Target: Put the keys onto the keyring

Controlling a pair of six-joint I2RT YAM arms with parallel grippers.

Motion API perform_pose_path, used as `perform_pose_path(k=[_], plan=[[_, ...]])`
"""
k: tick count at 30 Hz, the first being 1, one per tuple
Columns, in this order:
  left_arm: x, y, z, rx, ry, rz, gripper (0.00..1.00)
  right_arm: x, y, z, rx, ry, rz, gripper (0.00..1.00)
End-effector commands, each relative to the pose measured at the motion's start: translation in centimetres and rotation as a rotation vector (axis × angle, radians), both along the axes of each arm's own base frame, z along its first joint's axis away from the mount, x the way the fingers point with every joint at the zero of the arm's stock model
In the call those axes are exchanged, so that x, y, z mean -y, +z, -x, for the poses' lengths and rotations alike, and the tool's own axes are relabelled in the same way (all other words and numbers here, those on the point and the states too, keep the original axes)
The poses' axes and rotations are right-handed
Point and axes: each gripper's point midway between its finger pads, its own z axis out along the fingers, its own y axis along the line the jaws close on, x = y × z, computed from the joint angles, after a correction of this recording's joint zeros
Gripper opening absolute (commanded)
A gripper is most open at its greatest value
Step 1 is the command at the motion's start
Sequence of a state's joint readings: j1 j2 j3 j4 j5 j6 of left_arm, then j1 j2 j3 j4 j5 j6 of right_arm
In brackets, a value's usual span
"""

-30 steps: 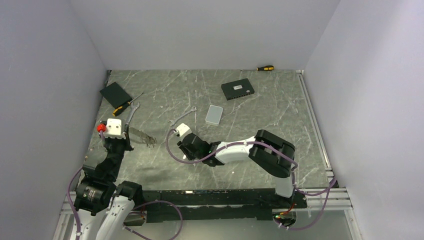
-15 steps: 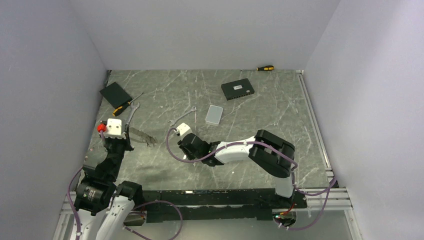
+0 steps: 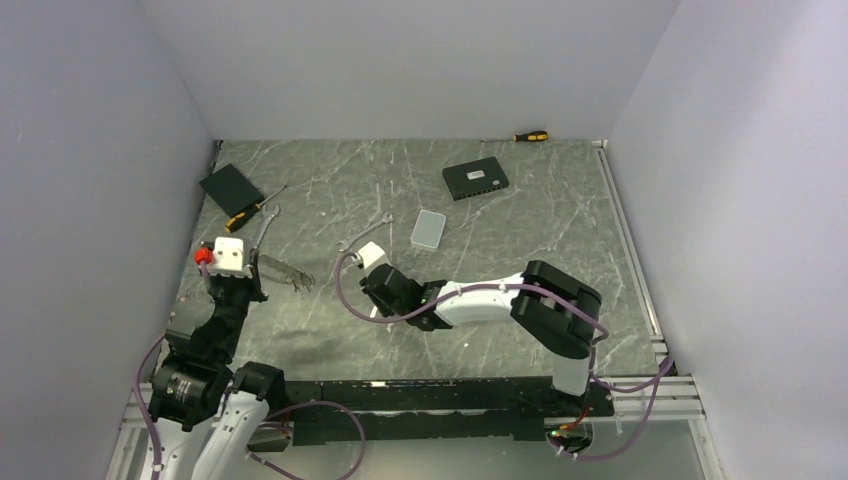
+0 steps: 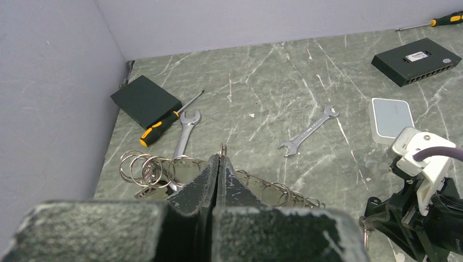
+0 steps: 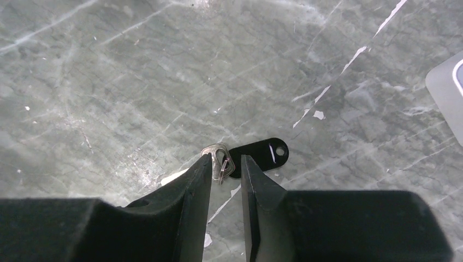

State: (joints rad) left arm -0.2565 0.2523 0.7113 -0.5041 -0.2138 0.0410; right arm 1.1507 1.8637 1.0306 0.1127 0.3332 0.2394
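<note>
Marble filled the overhead view, and on that table (image 3: 520, 210) the left gripper (image 3: 258, 268) sat near the left edge, at one end of the keyring (image 3: 288, 273), which lay there as a silvery string. The right gripper (image 3: 366, 298) reached low over the table well to its right. We could not read either pair of jaws from up there.

From the left wrist, we saw the fingers pressed together with a thin wire loop of the keyring poking out just above their tips. Linked silver rings trailed away on both sides of them, near a wrench (image 4: 186, 126).

From the right wrist, the jaws stood a narrow gap apart with a small silver key (image 5: 219, 158) between them, against the finger on the view's left. A black tag (image 5: 261, 154) lay flat just beyond the tips, touching the key. Whether the pads actually pinched the key, we could not tell.

We judged the step to be picking up this key for threading. To do it well, we would close on the flat of the key and clear of the tag, then confirm the pinch before lifting. We would rise slowly so the tag did not snag, and hold the left grip steady so the loop was presented for the key.
</note>
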Motion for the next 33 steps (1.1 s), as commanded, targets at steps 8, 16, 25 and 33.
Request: perform_pose_path(k=[8,16,25,33], plan=[[0.1,2.6,0.0,0.095,-0.010,0.020,0.00,0.1,1.6,0.2,0.006,-0.016,-0.036,0.28],[0.1,2.6,0.1,0.097,-0.008,0.020,0.00,0.2,0.8,0.3,-0.007,-0.013,-0.022,0.25],[0.1,2.6,0.1,0.096,-0.009,0.021,0.00,0.1,0.0,0.6,-0.023,-0.009,-0.014,0.28],[0.1,2.6,0.1,0.097,-0.009,0.021,0.00,0.0,-0.5,0.5,-0.028,-0.006,-0.006,0.27]])
